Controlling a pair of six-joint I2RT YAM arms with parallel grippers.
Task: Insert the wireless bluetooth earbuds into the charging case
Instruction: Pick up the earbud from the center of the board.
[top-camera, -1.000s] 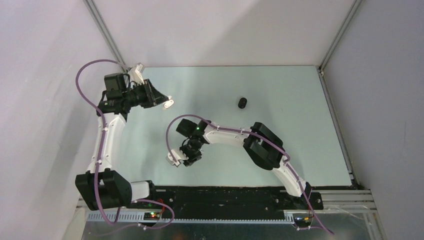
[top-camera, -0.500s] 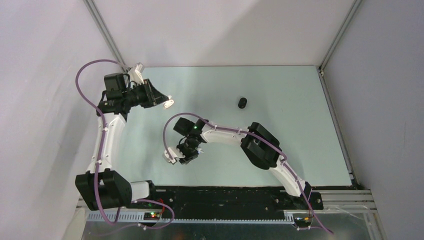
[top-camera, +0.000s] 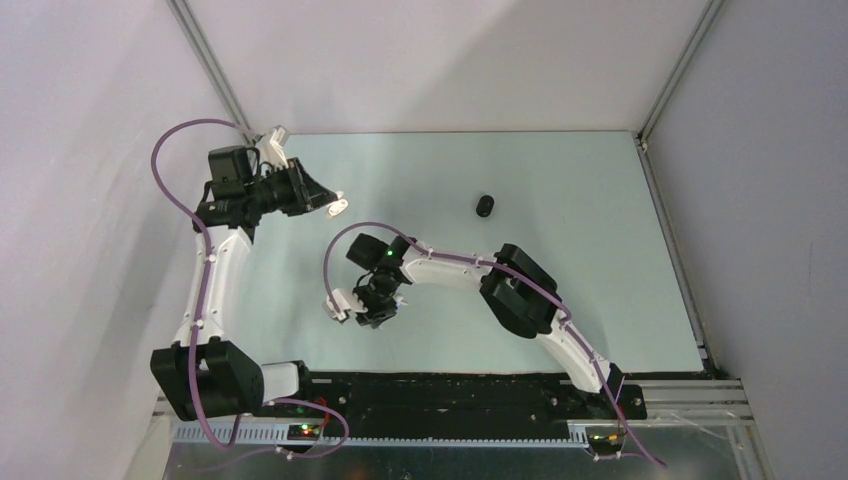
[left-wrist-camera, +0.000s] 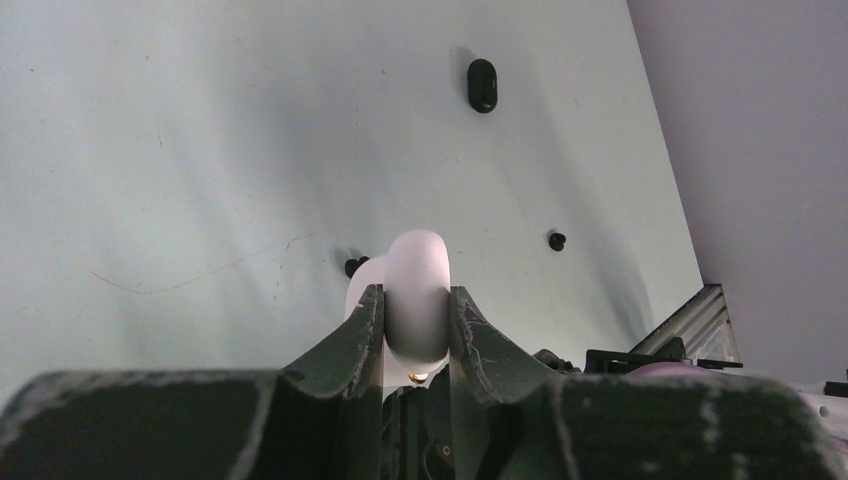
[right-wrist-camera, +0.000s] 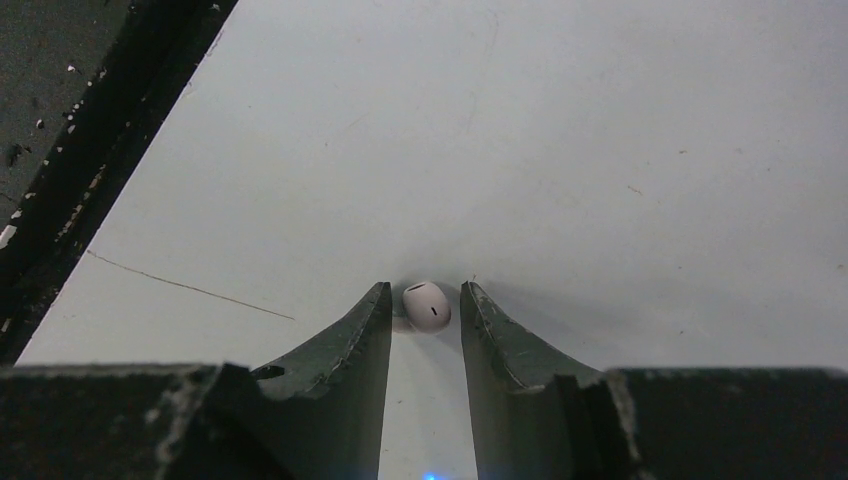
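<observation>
My left gripper (top-camera: 333, 206) is raised over the far left of the table and shut on a white pebble-like charging case (left-wrist-camera: 418, 275); it also shows in the left wrist view (left-wrist-camera: 415, 297). My right gripper (right-wrist-camera: 425, 288) is low over the table, its jaws narrowly open on either side of a white earbud (right-wrist-camera: 427, 306) that lies on the surface. In the top view the right gripper (top-camera: 366, 314) hides that earbud. Two black earbuds (left-wrist-camera: 557, 241) (left-wrist-camera: 352, 266) lie on the table.
A black charging case (top-camera: 485, 206) lies closed on the far middle of the table, also in the left wrist view (left-wrist-camera: 481, 85). The black front rail (right-wrist-camera: 60, 150) runs on the near side of the right gripper. Walls enclose the pale green table (top-camera: 560, 180).
My right gripper has shifted a little to the left and away from the front edge. The left arm with the white case has not moved.
</observation>
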